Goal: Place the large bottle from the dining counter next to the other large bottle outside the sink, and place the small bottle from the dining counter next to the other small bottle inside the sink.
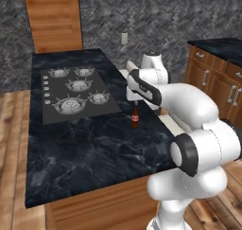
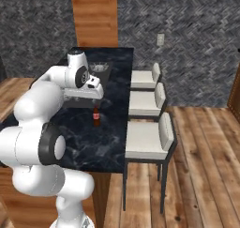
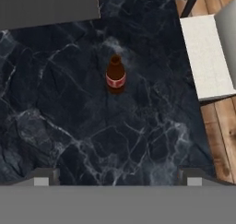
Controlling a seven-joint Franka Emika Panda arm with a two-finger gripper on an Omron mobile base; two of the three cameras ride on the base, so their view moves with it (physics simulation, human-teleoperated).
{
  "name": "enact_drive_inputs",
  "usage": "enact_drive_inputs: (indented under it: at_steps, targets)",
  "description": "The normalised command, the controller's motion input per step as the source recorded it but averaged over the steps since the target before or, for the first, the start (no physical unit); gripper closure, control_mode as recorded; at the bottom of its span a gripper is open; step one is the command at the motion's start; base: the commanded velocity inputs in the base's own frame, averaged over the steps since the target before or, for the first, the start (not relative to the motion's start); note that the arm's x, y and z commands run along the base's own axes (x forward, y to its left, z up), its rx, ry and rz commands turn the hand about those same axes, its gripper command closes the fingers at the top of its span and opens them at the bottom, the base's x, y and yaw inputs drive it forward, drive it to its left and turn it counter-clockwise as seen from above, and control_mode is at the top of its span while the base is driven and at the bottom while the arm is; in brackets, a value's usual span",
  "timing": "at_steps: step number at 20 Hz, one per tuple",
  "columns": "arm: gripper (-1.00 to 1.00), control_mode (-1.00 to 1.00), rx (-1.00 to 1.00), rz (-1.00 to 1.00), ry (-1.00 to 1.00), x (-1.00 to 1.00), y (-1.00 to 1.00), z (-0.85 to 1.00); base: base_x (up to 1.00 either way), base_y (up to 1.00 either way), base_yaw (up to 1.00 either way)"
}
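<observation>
Glossy white arm (image 1: 189, 106) — fat rounded segments w/ dark bands at joints; 2 small dark fingertips (image 3: 44, 178).

One small brown glass bottle with a red label (image 1: 135, 118) stands on one dark marble surface (image 1: 90, 148), and one grey cooktop (image 1: 75, 94) set into that surface carries five round burners. Three white-cushioned stools with dark legs (image 2: 147, 138) line the surface's edge in the right base view. One pale wall outlet (image 2: 161, 39) sits on the grey herringbone wall.
</observation>
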Motion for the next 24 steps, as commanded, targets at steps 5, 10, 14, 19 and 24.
enact_drive_inputs:
  at_steps: [5,10,14,19,24]
  targets:
    - [-1.00,-1.00,0.00,0.05,0.00,0.43,0.00,-0.04,0.00,0.00,0.00]
    - [-1.00,-1.00,0.00,0.05,0.00,0.48,-0.03,0.00,0.00,0.00,0.00]
    - [-1.00,-1.00,0.00,0.04,0.00,0.22,0.00,0.00,0.00,0.00,0.00]
    - [-1.00,-1.00,0.00,0.04,0.00,0.16,0.00,-0.03,0.00,0.00,0.00]
    - [-1.00,-1.00,0.00,0.03,0.00,0.19,0.00,-0.07,0.00,0.00,0.00]
